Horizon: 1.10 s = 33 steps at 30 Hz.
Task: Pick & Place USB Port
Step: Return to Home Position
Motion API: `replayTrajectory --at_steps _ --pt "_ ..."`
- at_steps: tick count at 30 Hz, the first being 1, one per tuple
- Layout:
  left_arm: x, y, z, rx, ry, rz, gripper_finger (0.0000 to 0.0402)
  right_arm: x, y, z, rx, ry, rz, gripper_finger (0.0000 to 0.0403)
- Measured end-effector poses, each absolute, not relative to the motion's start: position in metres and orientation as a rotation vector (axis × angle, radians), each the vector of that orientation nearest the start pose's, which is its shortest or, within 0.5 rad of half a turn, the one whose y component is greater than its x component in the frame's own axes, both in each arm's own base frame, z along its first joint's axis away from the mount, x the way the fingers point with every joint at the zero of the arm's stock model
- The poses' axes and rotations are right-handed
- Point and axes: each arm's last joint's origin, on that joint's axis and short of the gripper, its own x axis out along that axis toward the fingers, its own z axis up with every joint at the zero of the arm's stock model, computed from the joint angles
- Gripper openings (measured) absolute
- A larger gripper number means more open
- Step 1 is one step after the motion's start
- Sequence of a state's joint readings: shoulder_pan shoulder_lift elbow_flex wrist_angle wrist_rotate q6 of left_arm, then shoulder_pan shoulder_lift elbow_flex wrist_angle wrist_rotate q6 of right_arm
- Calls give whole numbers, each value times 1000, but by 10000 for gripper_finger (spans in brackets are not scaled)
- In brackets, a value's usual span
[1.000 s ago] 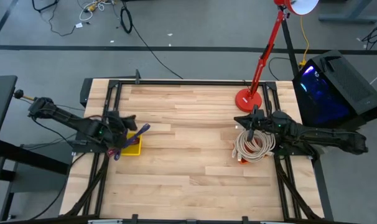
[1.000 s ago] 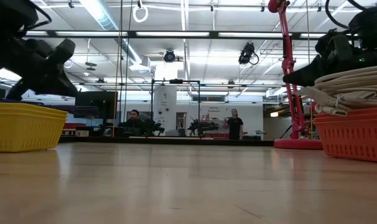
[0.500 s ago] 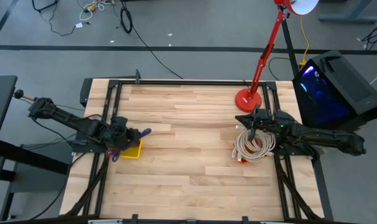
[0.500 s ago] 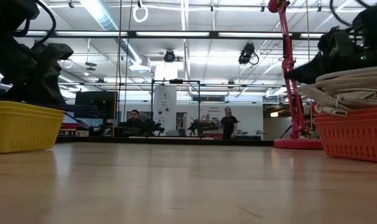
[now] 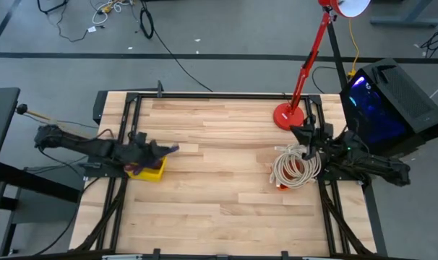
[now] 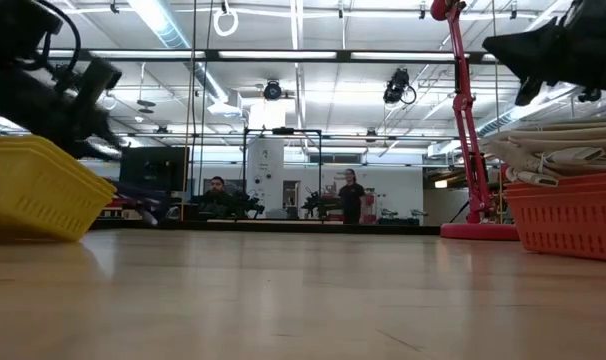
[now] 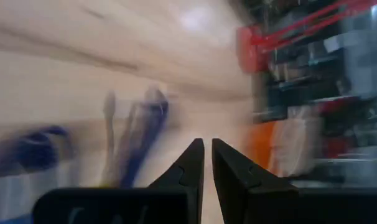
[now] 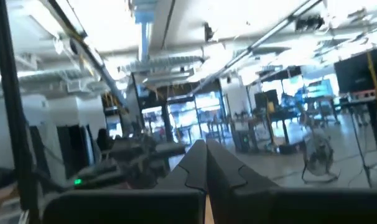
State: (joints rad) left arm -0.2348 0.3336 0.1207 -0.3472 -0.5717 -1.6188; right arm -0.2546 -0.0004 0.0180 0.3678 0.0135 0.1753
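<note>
High view puts my left gripper low over the rim of the small yellow plastic bin near the table's left edge. Its two dark fingers stand nearly together, with only a sliver of gap and nothing between them. The black and purple charger cable is at the bin, one purple end poking out over the rim toward the table's middle. My left wrist view is smeared, so I can only say the cable seems to rest partly inside. In the low view the bin sits tilted, one side lifted off the light wooden tabletop. My right gripper, fingers pressed together and empty, hangs above the coil of cream cables heaped in the orange mesh basket, near the red desk lamp
</note>
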Motion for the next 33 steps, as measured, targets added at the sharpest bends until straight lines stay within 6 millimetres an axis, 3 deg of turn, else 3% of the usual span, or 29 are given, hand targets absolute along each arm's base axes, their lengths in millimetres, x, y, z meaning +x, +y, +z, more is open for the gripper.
replayTrajectory --at_steps 7,13,33 --pt "100 5 171 -1524 -248 431 35 86 -24 205 120 -418 -239 6" --pt "89 13 181 -1558 -415 389 35 86 -25 205 118 -418 -250 6" --pt "88 19 182 -1541 -475 441 34 86 -25 205 118 -418 -250 6"
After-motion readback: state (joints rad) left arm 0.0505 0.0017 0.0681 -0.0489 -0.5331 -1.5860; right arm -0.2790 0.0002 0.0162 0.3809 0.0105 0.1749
